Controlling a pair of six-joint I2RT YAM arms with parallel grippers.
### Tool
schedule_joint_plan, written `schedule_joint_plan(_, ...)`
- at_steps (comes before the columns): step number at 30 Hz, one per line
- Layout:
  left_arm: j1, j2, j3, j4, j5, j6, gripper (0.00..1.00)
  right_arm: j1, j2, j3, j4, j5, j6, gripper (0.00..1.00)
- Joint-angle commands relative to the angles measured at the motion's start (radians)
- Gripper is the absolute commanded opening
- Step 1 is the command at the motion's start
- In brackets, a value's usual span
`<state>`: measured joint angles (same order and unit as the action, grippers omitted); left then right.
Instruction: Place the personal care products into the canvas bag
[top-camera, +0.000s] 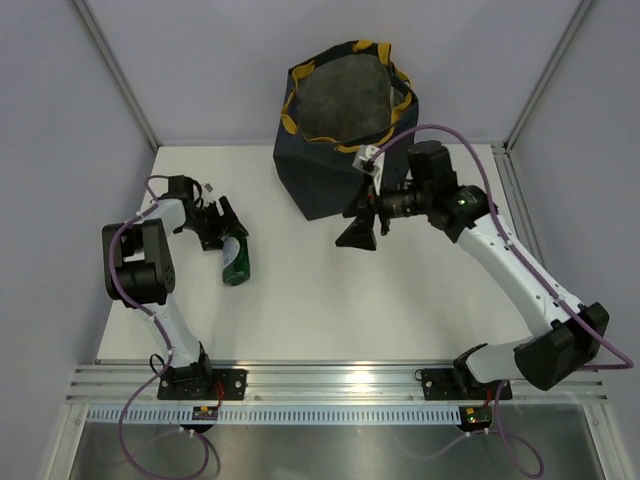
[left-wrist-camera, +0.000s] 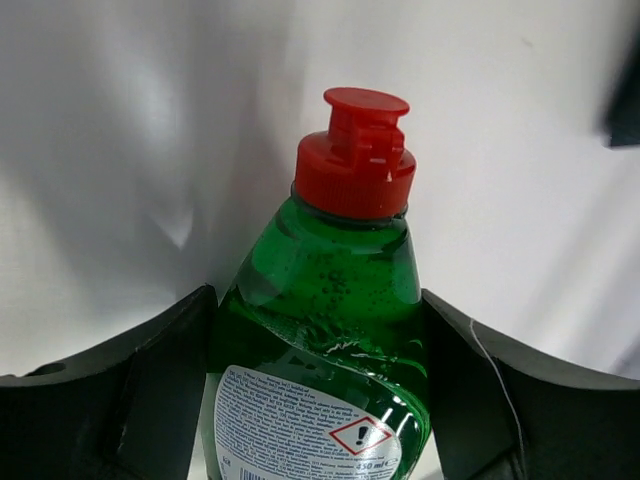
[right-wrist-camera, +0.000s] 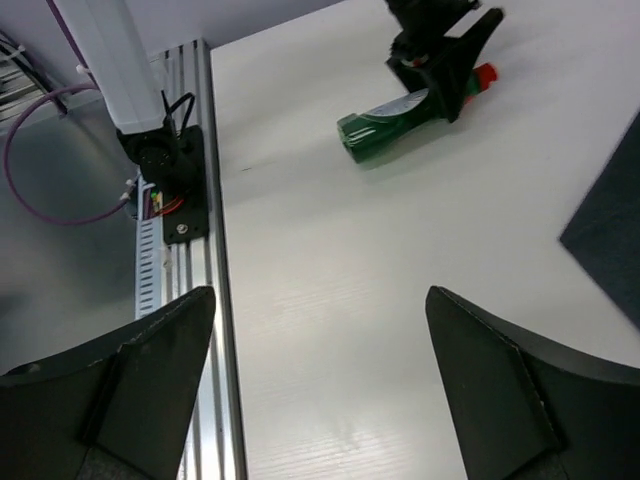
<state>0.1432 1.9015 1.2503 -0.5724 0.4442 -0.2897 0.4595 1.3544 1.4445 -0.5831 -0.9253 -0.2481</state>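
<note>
The left fingers (top-camera: 225, 222) pinched the green bottle (top-camera: 236, 260) lying on the bench (top-camera: 330, 310), well apart from the bag (top-camera: 330, 180). Gripped at its tapering shoulder, it could slip free when lifted. The right fingers (top-camera: 358, 232) hung spread and empty beside the bag.

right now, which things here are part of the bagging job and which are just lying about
job: green bottle, gripped by left gripper; canvas bag
just there: purple cables; aluminium rail
</note>
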Motion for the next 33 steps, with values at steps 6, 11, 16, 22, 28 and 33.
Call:
schedule_joint_plan(6, -0.051, -0.104, -0.259, 0.368, 0.444, -0.325, 0.04, 0.159, 0.196, -0.141, 0.235, 0.324, 0.346, 0.99)
schedule_joint_plan(11, -0.077, -0.131, -0.347, 0.526, 0.476, -0.44, 0.04, 0.232, 0.382, -0.067, 0.284, 0.482, 0.501, 0.99)
schedule_joint_plan(16, -0.1, -0.133, -0.379, 0.566, 0.499, -0.482, 0.03, 0.298, 0.531, 0.063, 0.309, 0.526, 0.521, 0.99)
schedule_joint_plan(22, -0.108, -0.136, -0.422, 0.658, 0.525, -0.537, 0.02, 0.372, 0.681, 0.186, 0.278, 0.603, 0.48, 0.99)
schedule_joint_plan(28, -0.111, -0.147, -0.46, 0.785, 0.576, -0.634, 0.01, 0.41, 0.795, 0.274, 0.229, 0.687, 0.475, 0.97)
schedule_joint_plan(33, -0.122, -0.165, -0.482, 0.887, 0.596, -0.727, 0.02, 0.416, 0.827, 0.267, 0.258, 0.741, 0.442, 0.87)
